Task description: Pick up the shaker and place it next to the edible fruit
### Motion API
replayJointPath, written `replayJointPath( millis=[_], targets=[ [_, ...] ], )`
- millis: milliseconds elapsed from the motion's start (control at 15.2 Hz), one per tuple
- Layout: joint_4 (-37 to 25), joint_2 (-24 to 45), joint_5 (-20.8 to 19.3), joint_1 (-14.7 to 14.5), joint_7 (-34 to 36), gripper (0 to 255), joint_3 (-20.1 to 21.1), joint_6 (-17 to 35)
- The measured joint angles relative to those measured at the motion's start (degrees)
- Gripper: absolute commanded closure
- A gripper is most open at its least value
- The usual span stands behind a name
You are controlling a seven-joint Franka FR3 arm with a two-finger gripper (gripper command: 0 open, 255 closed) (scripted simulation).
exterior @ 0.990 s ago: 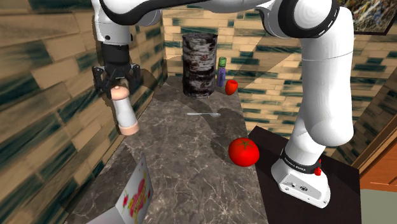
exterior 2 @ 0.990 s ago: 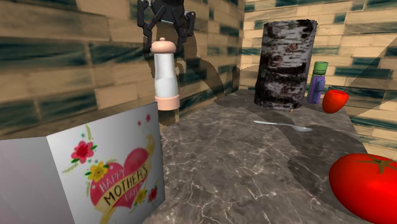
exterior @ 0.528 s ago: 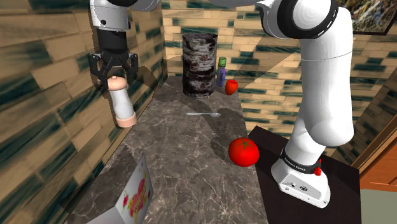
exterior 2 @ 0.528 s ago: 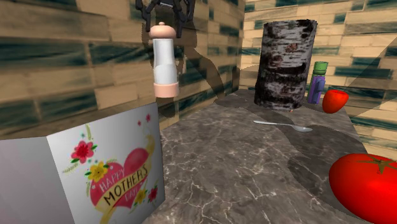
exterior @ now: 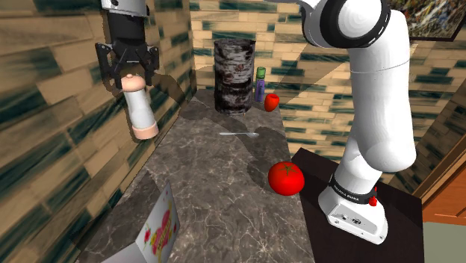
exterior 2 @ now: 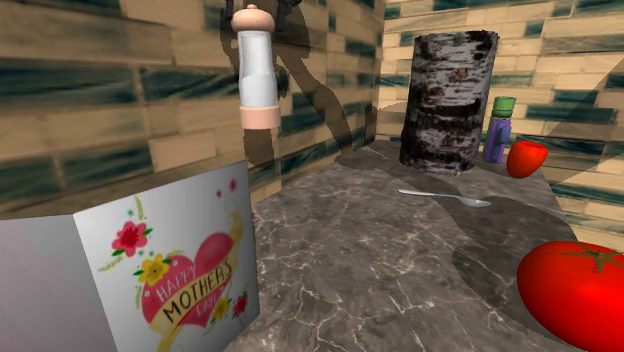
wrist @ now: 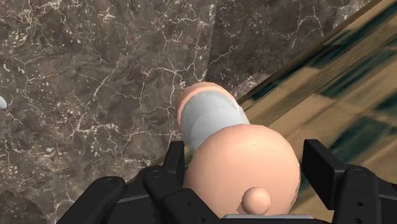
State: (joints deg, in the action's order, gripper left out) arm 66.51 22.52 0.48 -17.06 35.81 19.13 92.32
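The tall pink-capped shaker (exterior: 140,112) is pinched by the black claw (exterior: 130,78) above the dark marbled tabletop (exterior: 216,202). It should be carried upright toward the round red tomato (exterior: 286,178).

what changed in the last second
The black pincer, shut on the pink-capped pale shaker throughout, lifted it higher above the dark marbled counter and slightly toward the shoulder view's left. The large red tomato, thin silver spoon and greeting card stayed put.

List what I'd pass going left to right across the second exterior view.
Mother's Day card → pink-capped shaker → birch-bark canister → purple bottle with green cap → large red tomato.
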Motion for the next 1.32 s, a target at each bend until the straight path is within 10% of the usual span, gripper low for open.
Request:
replayJointPath(
  millis=[792, 1320],
  targets=[
    [-23.73, 8.84, -2.73, -3.85, 1.67, 255, -0.22, -14.81],
    [3.34, -9.78, 3.8, 7.34, -6.94, 255, -1.22, -6.96]
  ],
)
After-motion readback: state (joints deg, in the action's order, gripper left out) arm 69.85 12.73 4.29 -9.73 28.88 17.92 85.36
